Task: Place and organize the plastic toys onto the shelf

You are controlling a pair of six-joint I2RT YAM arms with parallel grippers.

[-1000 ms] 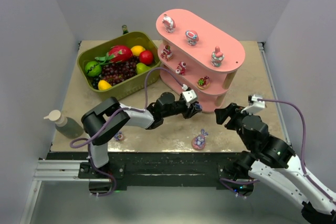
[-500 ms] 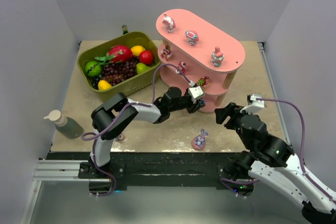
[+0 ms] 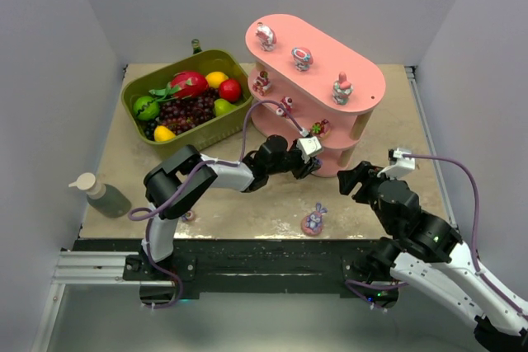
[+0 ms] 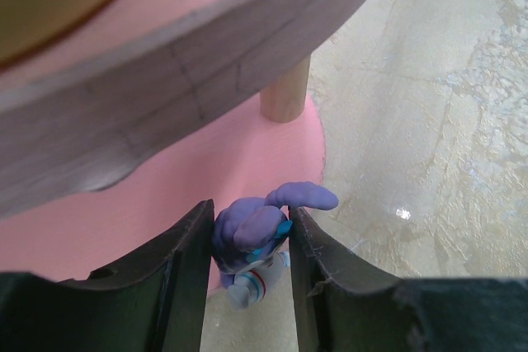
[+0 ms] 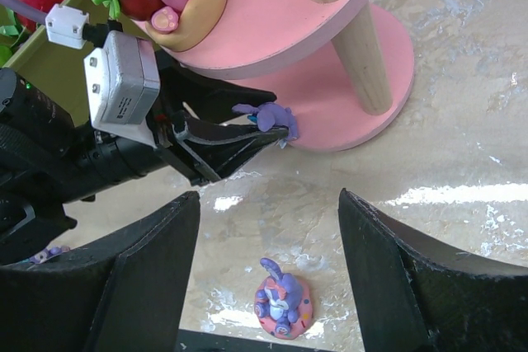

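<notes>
- Basket (image 3: 136,88) stands at the far left, close beside the shelf (image 3: 367,76).
- Left gripper (image 3: 311,167) is pinched on a purple toy (image 4: 252,232), its jaws narrowed to the toy's width.
- The toy is at the rim of the shelf's bottom board; contact can't be told. Its long axis runs along the jaws, head outward, with one ear jutting right.
- Bunny (image 5: 282,307) stands upright on the table (image 3: 272,204), ears up.
- Right gripper (image 5: 268,204) hangs above the bunny, spread wide and empty.
</notes>
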